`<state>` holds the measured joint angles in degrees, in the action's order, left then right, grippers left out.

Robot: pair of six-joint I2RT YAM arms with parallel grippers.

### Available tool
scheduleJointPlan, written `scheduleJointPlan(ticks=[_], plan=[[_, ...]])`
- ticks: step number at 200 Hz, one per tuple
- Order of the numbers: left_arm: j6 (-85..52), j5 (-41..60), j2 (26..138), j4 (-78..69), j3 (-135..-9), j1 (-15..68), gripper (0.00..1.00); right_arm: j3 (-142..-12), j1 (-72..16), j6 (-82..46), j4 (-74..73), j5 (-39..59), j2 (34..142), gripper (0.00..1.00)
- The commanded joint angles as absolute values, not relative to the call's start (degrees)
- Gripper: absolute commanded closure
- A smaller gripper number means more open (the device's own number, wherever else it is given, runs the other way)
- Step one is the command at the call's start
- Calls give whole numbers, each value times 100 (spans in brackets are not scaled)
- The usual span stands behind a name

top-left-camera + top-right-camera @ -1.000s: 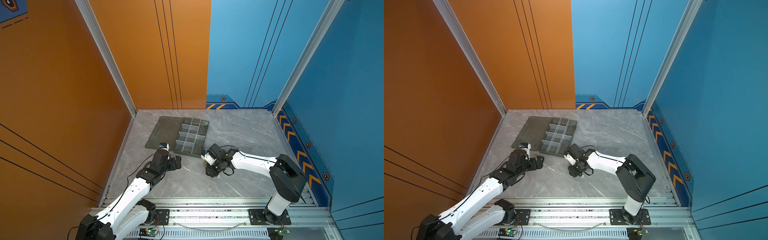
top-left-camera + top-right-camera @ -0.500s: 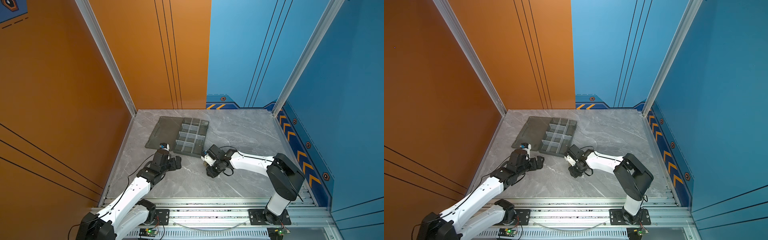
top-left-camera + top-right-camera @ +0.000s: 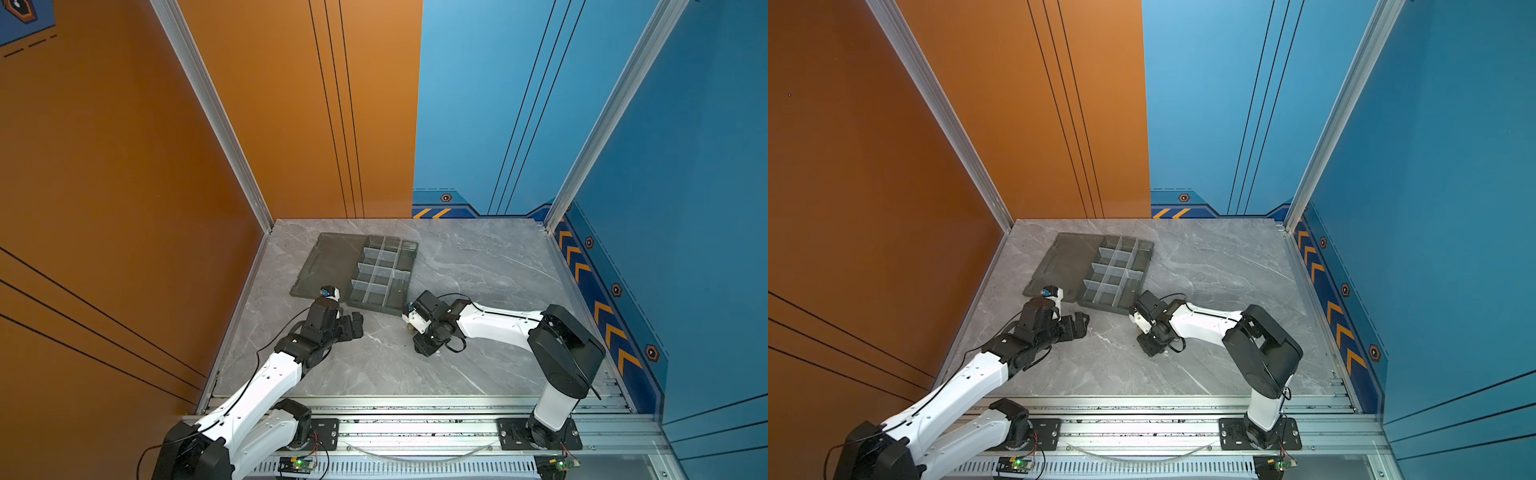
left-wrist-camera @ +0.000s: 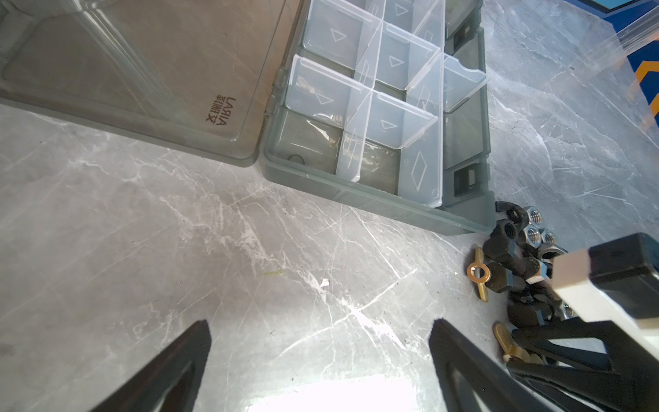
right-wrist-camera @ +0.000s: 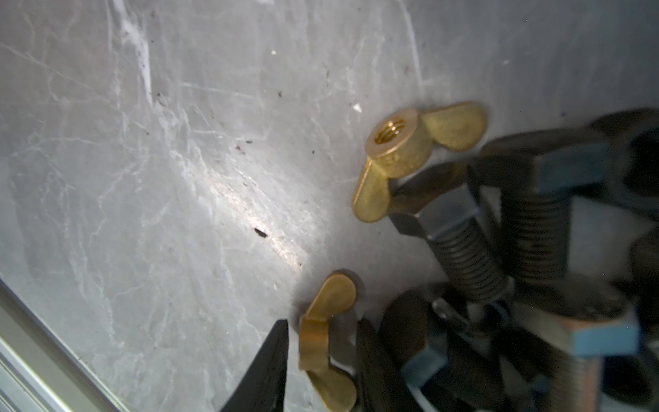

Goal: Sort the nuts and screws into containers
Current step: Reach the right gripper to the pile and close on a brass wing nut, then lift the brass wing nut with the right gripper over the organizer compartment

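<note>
Both top views: one tray of containers [image 3: 376, 306], lid open; right gripper [image 3: 410, 330] pointing down just off its near corner. Left wrist: left gripper [image 4: 321, 356] spread wide, empty; screws [image 4: 519, 267] and nuts [image 4: 534, 235] piled just beside the tray. Right wrist: at least three black screws, two brass wing nuts [image 5: 399, 149]; right gripper narrowly parted astride one wing nut [image 5: 326, 339], a sliver of gap at one finger
</note>
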<state>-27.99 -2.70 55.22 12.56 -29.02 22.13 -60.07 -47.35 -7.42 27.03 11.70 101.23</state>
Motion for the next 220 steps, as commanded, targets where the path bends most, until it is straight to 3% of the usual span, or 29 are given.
scheduleJointPlan(ticks=[1, 110, 171, 220], plan=[[-2838, -176, 5568, 1372, -3050, 2188, 2, -6162, -4727, -702, 2782, 1099, 10232, 66], [-2825, -163, 5625, 1424, -3085, 2184, 2, -6135, -4702, -745, 2777, 1156, 10251, 74], [-2855, -132, 5618, 1450, -3087, 2188, 2, -6167, -4586, -747, 2812, 1503, 10091, 97], [-2890, -90, 5634, 1451, -3101, 2177, 2, -6364, -4499, -733, 2855, 1912, 9685, 100]])
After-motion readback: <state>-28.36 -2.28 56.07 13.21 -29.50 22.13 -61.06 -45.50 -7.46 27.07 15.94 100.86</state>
